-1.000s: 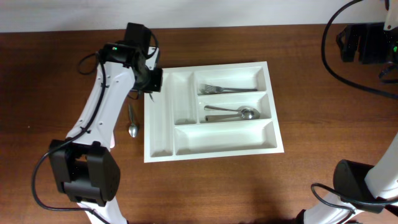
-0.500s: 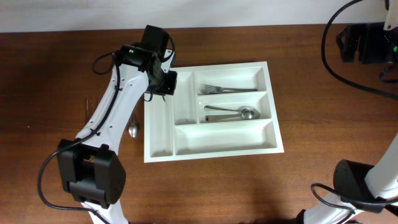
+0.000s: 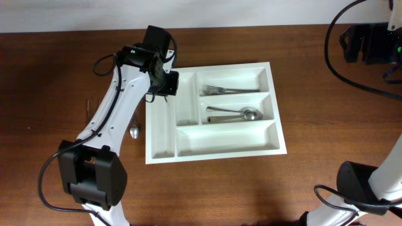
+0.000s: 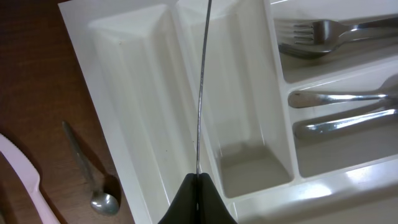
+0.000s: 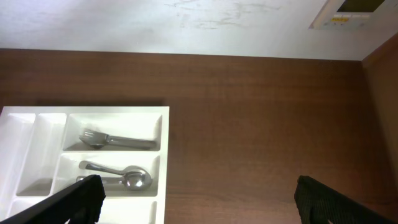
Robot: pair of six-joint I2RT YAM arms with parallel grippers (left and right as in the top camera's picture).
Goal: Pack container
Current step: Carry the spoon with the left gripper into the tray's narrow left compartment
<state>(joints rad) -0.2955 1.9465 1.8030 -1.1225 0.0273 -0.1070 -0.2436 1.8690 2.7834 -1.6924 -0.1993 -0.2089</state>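
Over container [image 3: 226, 138], outstretched left end effector [image 4: 198, 179]

Wooden table [image 3: 251, 188], white wall [image 5: 186, 25]

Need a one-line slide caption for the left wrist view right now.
Left gripper shut on a thin metal utensil over the white tray, above its narrow compartments.

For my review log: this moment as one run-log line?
left claw: shut on thin utensil over tray | right claw: open, away from tray | spoon: on table
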